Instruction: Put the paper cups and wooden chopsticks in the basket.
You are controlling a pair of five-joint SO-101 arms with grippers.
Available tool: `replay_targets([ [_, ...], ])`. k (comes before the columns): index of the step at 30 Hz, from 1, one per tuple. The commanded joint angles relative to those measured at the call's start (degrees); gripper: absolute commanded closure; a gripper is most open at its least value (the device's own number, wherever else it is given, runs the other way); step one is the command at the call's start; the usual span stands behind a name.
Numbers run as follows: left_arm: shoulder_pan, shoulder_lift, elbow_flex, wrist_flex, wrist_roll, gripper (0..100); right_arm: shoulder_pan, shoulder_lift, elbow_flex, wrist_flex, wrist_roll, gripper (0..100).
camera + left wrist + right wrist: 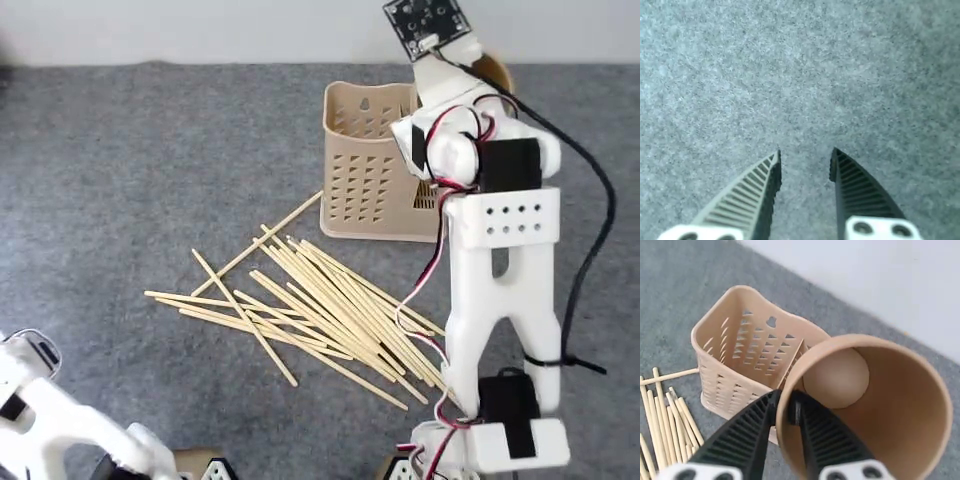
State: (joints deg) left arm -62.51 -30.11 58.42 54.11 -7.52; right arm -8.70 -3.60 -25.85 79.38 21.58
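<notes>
Left wrist view: left hand [805,167] spread, ribbed fingers [752,195] apart above the grey felt worktop [800,70]. High view: left arm [45,415] sits at the near left corner. Wooden chopsticks [320,310] lie flat in a loose fanned pile mid-worktop; one stray stick [285,232] angles up to the near left corner of the basket [365,180]. Basket upright, toward the far edge, right of centre. Right wrist view: right hand [786,412] pinches the rim of the paper cup [880,405], one finger inside, one outside. Cup tilted, mouth toward the wrist camera, raised just beside the basket's far right side; contact with the basket cannot be told.
</notes>
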Motion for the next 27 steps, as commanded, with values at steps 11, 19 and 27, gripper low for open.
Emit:
replay_targets([
  [11, 0.4, -0.8, -0.5, -0.9, 0.4, 84, -2.8, 2.8, -22.3, 19.8, 0.6, 99.1],
  [19, 0.3, -0.8, -0.5, -0.9, 0.4, 84, -2.0, 8.4, -22.5, 20.0, 0.7, 99.1],
  [27, 0.3, -0.8, -0.4, -0.9, 0.3, 84, 3.8, 10.9, -27.1, 18.7, 1.0, 99.1],
])
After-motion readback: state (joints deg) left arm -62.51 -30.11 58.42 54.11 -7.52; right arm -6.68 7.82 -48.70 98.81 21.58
